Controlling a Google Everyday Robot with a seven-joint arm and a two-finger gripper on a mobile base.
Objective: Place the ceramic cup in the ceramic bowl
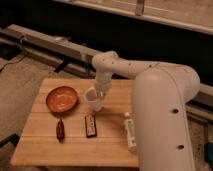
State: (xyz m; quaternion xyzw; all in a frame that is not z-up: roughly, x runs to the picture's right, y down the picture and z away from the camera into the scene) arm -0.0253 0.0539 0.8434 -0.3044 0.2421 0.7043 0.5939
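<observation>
The white ceramic cup (94, 99) stands upright near the middle of the wooden table (45, 150), just right of the orange-red ceramic bowl (62, 98). The bowl is empty and lies at the table's left. My gripper (99, 93) comes down from the white arm (125, 67) and sits right at the cup's rim, on its right side. Its tip is hidden against the cup. I cannot tell whether the cup rests on the table or hangs just above it.
A small dark red object (60, 130) lies at the front left. A dark bar (90, 125) lies in front of the cup. A white tube with a label (129, 131) lies beside my white body (162, 125). Rails run behind the table.
</observation>
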